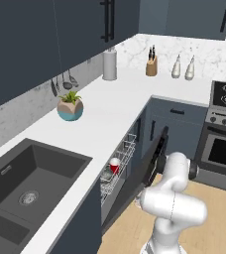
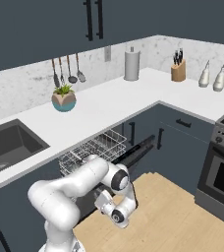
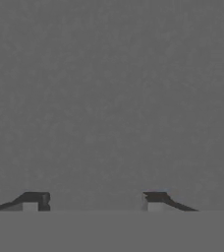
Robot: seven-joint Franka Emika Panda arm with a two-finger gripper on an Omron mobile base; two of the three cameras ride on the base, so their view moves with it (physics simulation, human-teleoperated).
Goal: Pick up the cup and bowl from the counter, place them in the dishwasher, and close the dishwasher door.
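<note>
Only from the left base view do we see the cup (image 1: 115, 165), a small red tumbler with a white rim, sitting in the dishwasher's pull-out white wire rack (image 1: 121, 163); something dark lies just beside it in the rack, perhaps the bowl, but it is too small for us to name. From the right base view the same rack juts out from under the counter (image 2: 109, 110), and its contents are hidden behind the arm. That view shows us the arm (image 2: 79, 184) folded low in front of the rack, elbow raised, wrist turned down near the wooden floor (image 2: 168, 211).

The dishwasher door (image 1: 144, 173) is a flat dark navy panel, tilted partly open, its edge beside the arm's upper link. The counter is plain smooth white, L-shaped, backed by veined marble. On it stand a teal-and-tan round planter (image 1: 70, 109), a white paper-towel roll (image 1: 110, 64), a wooden knife block (image 1: 151, 65) and two pale bottles (image 1: 183, 68). A dark sink (image 1: 26, 183) is sunk into it.

In the hand view the gripper (image 3: 95, 201) faces a flat, featureless grey surface; its two dark fingertips (image 3: 33, 201) stand apart with nothing between them.
</note>
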